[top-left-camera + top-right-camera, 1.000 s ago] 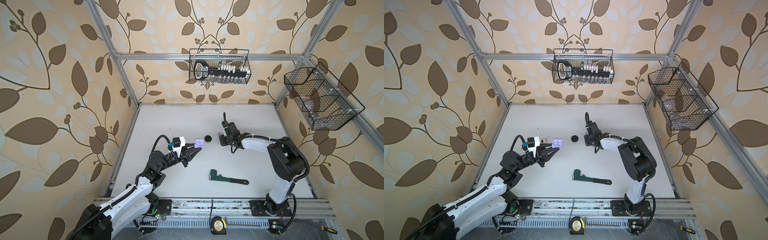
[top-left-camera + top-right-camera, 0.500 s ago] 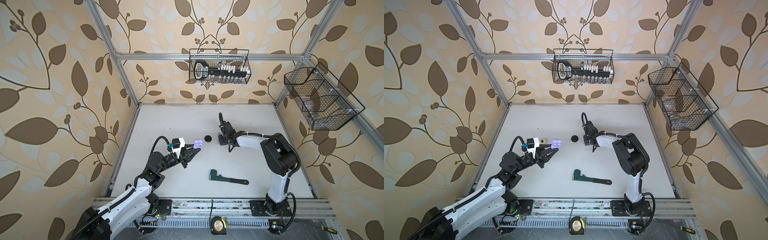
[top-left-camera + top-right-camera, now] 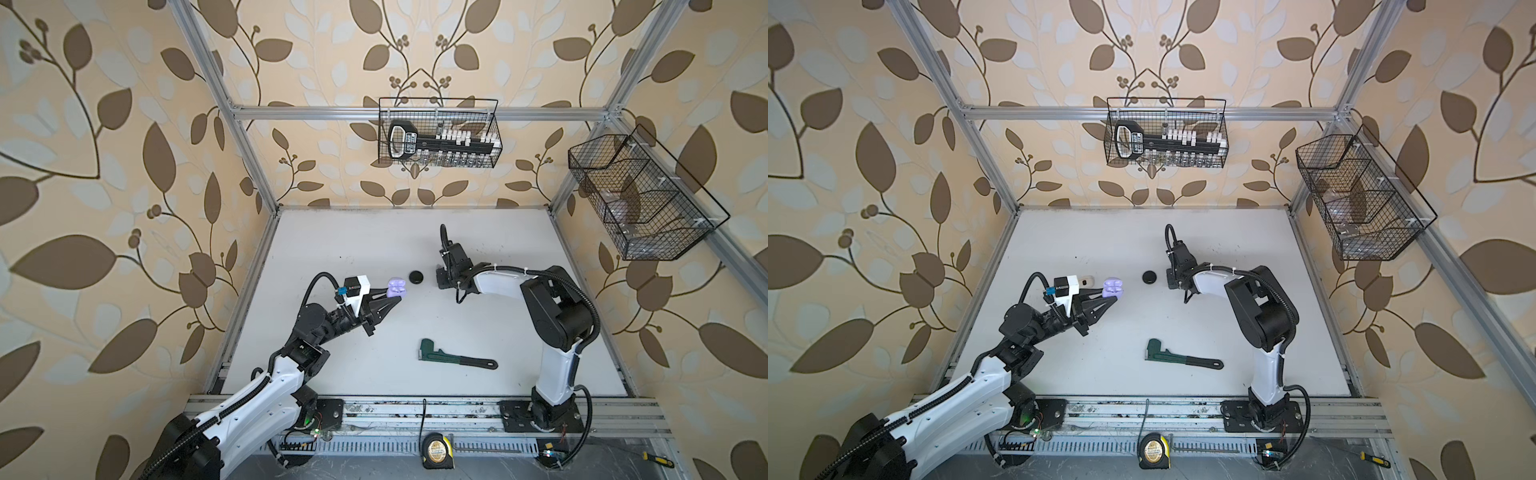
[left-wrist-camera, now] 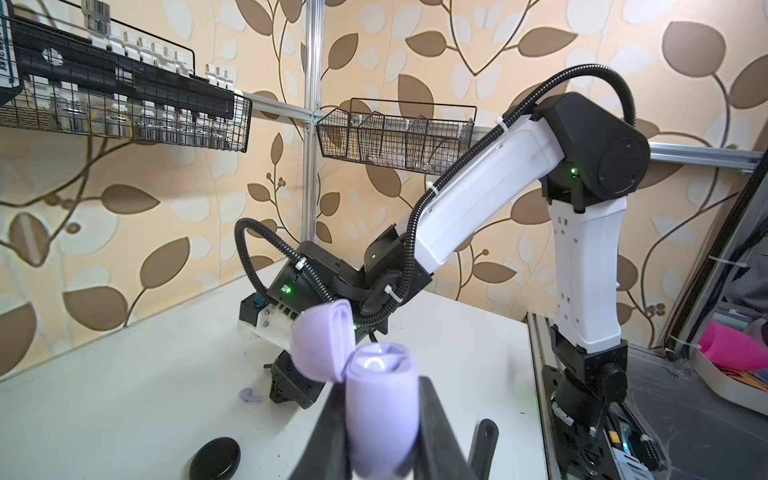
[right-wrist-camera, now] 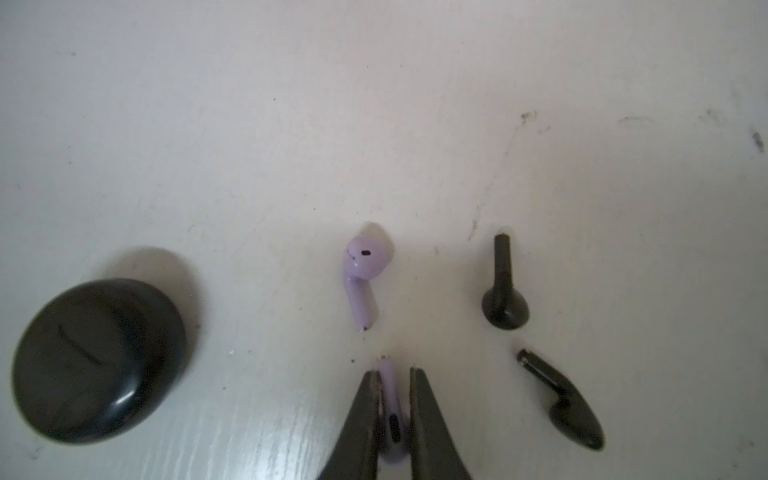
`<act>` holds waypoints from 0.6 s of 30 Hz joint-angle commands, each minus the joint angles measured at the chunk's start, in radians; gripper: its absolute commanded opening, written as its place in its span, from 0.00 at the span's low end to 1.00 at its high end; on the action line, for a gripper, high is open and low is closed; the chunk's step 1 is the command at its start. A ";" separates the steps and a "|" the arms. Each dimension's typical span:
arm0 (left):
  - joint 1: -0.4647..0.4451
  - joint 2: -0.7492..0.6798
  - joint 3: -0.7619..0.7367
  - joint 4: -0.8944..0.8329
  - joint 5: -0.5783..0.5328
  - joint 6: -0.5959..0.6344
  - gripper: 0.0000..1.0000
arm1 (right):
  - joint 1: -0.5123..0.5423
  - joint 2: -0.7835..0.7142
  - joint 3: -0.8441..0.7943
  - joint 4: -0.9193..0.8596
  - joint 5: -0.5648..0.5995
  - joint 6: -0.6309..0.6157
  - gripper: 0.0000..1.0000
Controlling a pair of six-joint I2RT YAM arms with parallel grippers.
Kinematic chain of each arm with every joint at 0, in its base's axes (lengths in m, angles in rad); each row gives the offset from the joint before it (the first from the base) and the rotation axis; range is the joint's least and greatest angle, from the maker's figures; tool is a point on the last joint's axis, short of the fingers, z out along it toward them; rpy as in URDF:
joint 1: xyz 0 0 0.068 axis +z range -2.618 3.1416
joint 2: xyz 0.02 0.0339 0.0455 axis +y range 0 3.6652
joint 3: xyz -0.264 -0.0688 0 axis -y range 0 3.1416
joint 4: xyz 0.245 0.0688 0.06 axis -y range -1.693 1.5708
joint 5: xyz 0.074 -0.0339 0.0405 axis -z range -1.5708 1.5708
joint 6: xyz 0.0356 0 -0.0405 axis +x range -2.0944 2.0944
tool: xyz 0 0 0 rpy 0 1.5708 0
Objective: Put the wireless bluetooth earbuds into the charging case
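— Which step is this?

— The pick-up of one bud. The right pincer is down at the worktop, its jaws closing on the stem of a lavender earbud, whose head sits back between the fingers.

— And the case for it?

— Off the worktop, in the left pincer, which grips the lavender charging case by its body. The lid stands open above that pincer's tips, so the wells face up. The two pincers are well apart.

— Anything else near the right pincer?

— The second lavender earbud lies just ahead of its tips, not touching the first one. Two black earbuds lie off to one side of it, and the black case, closed, to the other.

— So what does the next move call for?

— I'd say a straight lift, so the stem doesn't swipe the bud just ahead. Then carry across to the left pincer and come down over the open case, stem first, turned to match its well. Which well suits this bud I can't tell from here.

— Risk?

— The grip will be on a thin, smooth stem, so it may twist between the jaws on the way, and the left pincer needs to hold the case steady.
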 commanded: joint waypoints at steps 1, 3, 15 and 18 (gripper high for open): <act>-0.006 0.001 0.001 0.034 -0.012 0.024 0.00 | 0.008 -0.018 -0.054 -0.045 -0.057 -0.004 0.13; -0.006 0.004 0.002 0.035 -0.014 0.026 0.00 | 0.020 -0.037 -0.069 -0.042 -0.069 -0.006 0.13; -0.005 0.026 0.013 0.040 -0.014 0.034 0.00 | 0.188 -0.195 -0.193 -0.029 -0.071 -0.015 0.12; -0.006 0.023 0.012 0.041 -0.011 0.032 0.00 | 0.238 -0.223 -0.237 -0.018 -0.060 0.007 0.12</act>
